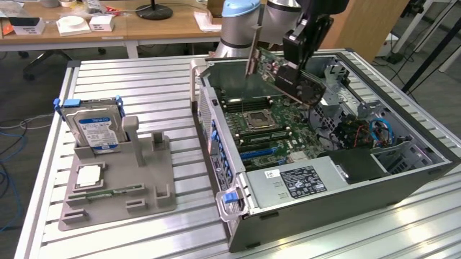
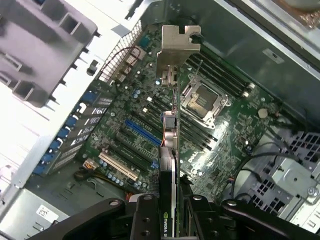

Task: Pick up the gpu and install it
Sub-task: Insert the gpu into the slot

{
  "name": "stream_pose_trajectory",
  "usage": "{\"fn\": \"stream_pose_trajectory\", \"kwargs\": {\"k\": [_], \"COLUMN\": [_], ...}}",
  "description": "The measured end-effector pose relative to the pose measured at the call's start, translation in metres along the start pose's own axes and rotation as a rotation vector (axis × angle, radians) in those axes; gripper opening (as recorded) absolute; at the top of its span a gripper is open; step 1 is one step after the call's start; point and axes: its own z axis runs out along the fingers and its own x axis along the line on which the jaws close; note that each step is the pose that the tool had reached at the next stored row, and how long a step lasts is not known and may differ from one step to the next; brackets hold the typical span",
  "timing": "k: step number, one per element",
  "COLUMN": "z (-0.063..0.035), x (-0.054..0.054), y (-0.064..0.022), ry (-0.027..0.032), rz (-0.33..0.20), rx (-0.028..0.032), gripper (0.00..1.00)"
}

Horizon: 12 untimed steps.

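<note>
- The gpu (image 1: 277,73) is gripped by the tool (image 2: 169,212) and held above the motherboard (image 1: 266,127) (install step, seemingly).
- Edge alignment over an expansion slot (image 2: 142,132) is called for.

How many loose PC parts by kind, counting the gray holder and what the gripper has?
gpu: 1, gripped by the gripper above the open case
hard drive: 1, upright in the gray holder
processor chip: 1, flat in the holder
memory stick: 1, on its long edge in the holder
Total: 4
</note>
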Motion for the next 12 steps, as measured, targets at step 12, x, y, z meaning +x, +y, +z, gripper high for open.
{"fn": "stream_pose_trajectory", "kwargs": {"k": [12], "z": [0.0000], "x": [-0.0003], "y": [-0.0002], "ry": [0.0011], "rz": [-0.142], "rx": [-0.0024], "gripper": [0.26]}}
